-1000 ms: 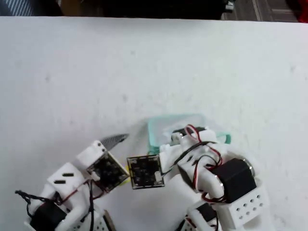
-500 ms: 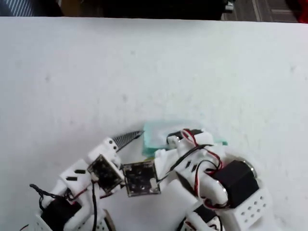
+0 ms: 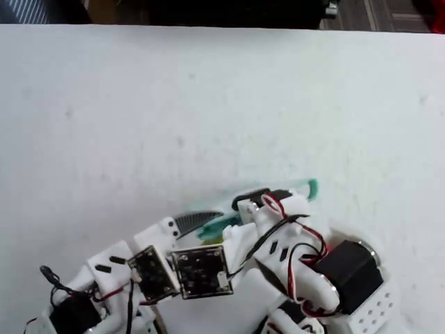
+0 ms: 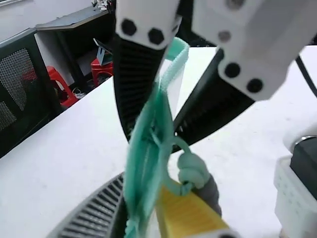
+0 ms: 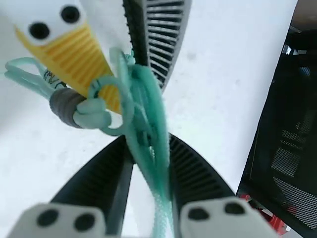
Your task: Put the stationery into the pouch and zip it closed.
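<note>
Low-centre in the high view, the right gripper [image 5: 146, 148] clamps the pouch [image 3: 221, 224] steady, seemingly so the left gripper [image 4: 143, 210], pinching it beside the zip cord [image 4: 190, 169], can pull.

White table [image 3: 208, 90]; beyond it a black mesh panel [image 4: 17, 94], red stools [image 4: 101, 67], dark desk [image 4: 69, 22].

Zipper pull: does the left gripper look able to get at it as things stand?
Probably yes. The knotted zipper pull hangs right against the left gripper, with nothing between them, on the pouch that the right gripper is clamped on.
</note>
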`<act>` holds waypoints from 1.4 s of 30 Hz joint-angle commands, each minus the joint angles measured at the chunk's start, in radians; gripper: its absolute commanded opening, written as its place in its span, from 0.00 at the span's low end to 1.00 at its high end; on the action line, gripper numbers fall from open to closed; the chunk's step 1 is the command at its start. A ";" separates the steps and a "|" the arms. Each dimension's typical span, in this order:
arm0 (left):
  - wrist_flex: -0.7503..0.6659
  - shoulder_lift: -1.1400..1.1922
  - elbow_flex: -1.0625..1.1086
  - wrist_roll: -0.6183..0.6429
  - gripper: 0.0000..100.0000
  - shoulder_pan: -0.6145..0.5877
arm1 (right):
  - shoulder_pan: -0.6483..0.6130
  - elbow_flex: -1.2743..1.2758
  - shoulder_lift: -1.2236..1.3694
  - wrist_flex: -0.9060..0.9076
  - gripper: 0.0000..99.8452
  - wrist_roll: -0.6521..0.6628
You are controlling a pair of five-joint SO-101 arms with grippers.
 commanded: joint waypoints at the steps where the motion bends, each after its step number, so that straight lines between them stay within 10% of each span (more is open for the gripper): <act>1: 0.072 0.010 -0.074 0.012 0.02 -0.005 | -0.024 -0.080 -0.022 0.013 0.02 -0.017; 8: 0.107 0.005 -0.121 0.012 0.02 -0.007 | 0.048 -0.046 -0.019 0.010 0.05 -0.034; 14: 0.101 0.005 -0.118 0.006 0.02 -0.010 | 0.147 -0.032 -0.022 -0.047 0.30 -0.203; 20: 0.064 0.005 -0.117 0.012 0.02 -0.127 | 0.217 -0.037 -0.022 -0.189 0.26 -0.221; 25: -0.057 0.005 -0.034 0.104 0.02 -0.249 | 0.259 -0.103 -0.022 -0.315 0.20 -0.540; 30: -0.198 0.005 0.075 0.161 0.02 -0.282 | 0.182 -0.175 -0.022 -0.194 0.18 -0.853; 42: -0.204 0.005 0.083 0.161 0.02 -0.280 | -0.134 0.025 -0.019 -0.188 0.18 -0.838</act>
